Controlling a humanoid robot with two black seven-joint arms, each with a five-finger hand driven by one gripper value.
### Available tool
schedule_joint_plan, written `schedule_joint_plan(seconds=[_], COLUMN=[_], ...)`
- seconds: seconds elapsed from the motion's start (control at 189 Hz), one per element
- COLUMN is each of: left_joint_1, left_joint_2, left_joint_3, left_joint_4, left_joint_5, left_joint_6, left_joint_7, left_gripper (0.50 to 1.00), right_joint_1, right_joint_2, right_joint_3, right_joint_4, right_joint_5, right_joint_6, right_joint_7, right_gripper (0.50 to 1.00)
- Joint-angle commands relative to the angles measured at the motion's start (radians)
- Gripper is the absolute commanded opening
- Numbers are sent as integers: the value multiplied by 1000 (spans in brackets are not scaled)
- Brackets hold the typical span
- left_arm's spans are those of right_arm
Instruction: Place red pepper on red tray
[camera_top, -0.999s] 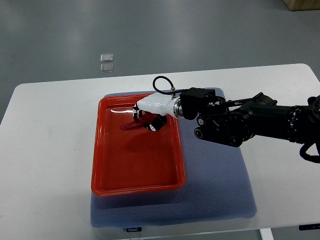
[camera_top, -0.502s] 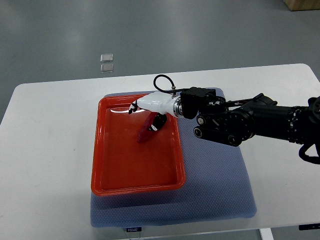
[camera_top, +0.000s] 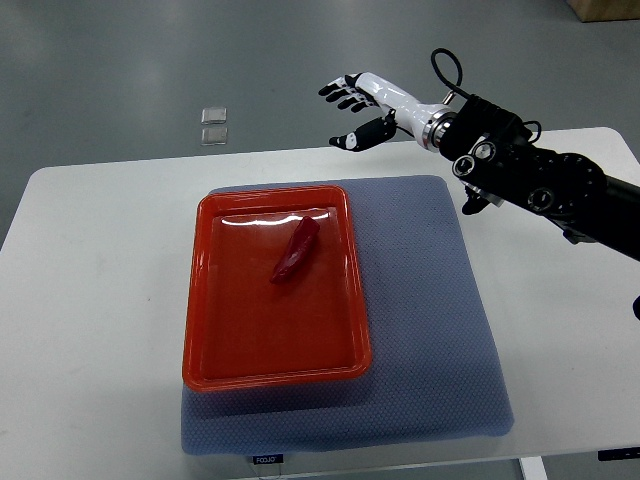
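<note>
Beyond table, right hand (camera_top: 365, 105), fingers (camera_top: 340, 92) spread

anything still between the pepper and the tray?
Nothing visible. The pepper already lies inside the red tray, in its far half. The right hand is open, beyond the table's far edge, holding nothing. The tray rests on a blue mat.
</note>
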Motion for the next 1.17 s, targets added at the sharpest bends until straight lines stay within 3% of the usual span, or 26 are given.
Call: schedule_joint_plan(seconds=[0.0,0.153,0.36,0.502,0.64,0.825,1.169], left_joint_1=[0,0,0,-1,-1,-1,-1], left_joint_2=[0,0,0,0,0,0,0], left_joint_3=[0,0,0,0,0,0,0], left_joint_4=[0,0,0,0,0,0,0], left_joint_5=[0,0,0,0,0,0,0], left_joint_6=[0,0,0,0,0,0,0], left_joint_7=[-1,0,-1,-1,-1,-1,0], left_gripper=[1000,1000,1000,1000,1000,1000,1000], right_joint_1=[-77,-196,-328,-398,-441,-464,-498], right_joint_2=[-25,-28,1,86,170,225,233], right_joint_3=[180,444,731,892,1036,1099,1096], right_joint_4=[2,2,2,2,4,2,0], right_joint_5=[0,0,2,5,5,5,3], right_joint_6=[19,94,179,192,191,185,182], right_joint_7=[-24,-79,-96,-96,-94,-84,-84], right_gripper=[789,789,793,832,899,913,913])
